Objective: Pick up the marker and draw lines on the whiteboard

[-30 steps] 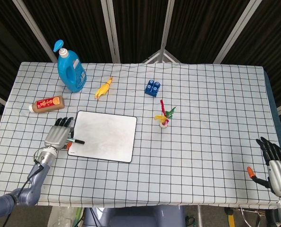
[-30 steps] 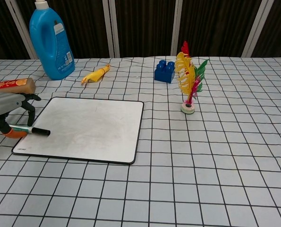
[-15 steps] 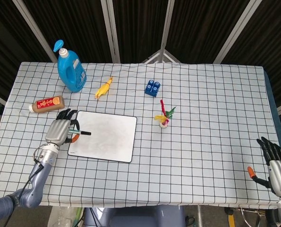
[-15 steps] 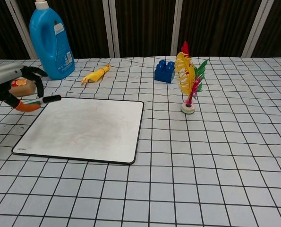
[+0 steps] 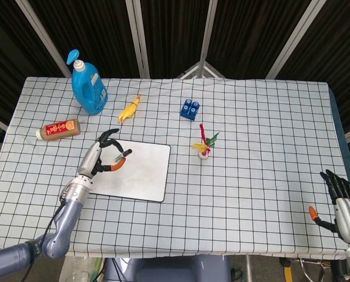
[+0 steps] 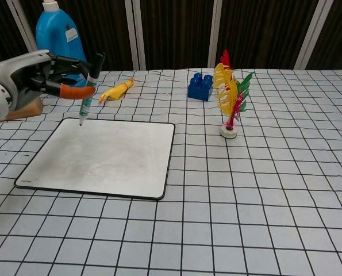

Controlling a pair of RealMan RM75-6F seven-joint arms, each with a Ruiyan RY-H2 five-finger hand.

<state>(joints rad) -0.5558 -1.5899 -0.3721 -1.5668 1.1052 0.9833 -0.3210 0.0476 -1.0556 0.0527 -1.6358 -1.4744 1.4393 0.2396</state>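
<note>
Covering the whole table is a white cloth [image 5: 251,153] with a black grid, seen from above in the head view and from table height in the chest view. Toward the upper left of the head view stands a blue detergent bottle [image 5: 88,85]; below it, near the left edge, a small brown bottle with a red label [image 5: 58,129] lies on its side. A yellow toy [image 5: 129,109] lies to the right of the detergent bottle, and a blue building block [image 5: 190,109] sits near the top centre. Right of centre stands a feathered shuttlecock [image 5: 204,146], red, yellow and green. The whiteboard [image 5: 136,173], a white rectangle with a thin dark border, lies flat at centre left; nothing rests on its surface. The marker [image 6: 88,92] is slim, with a green-banded body and a black cap end pointing up; in the chest view it stands nearly upright, its tip down at the board's far left corner, though actual contact cannot be judged. The left hand [image 5: 102,157] pinches the marker between an orange-tipped thumb and curled dark fingers. The right hand [image 5: 341,200] sits at the lower right corner of the head view, fingers spread and holding nothing.
</note>
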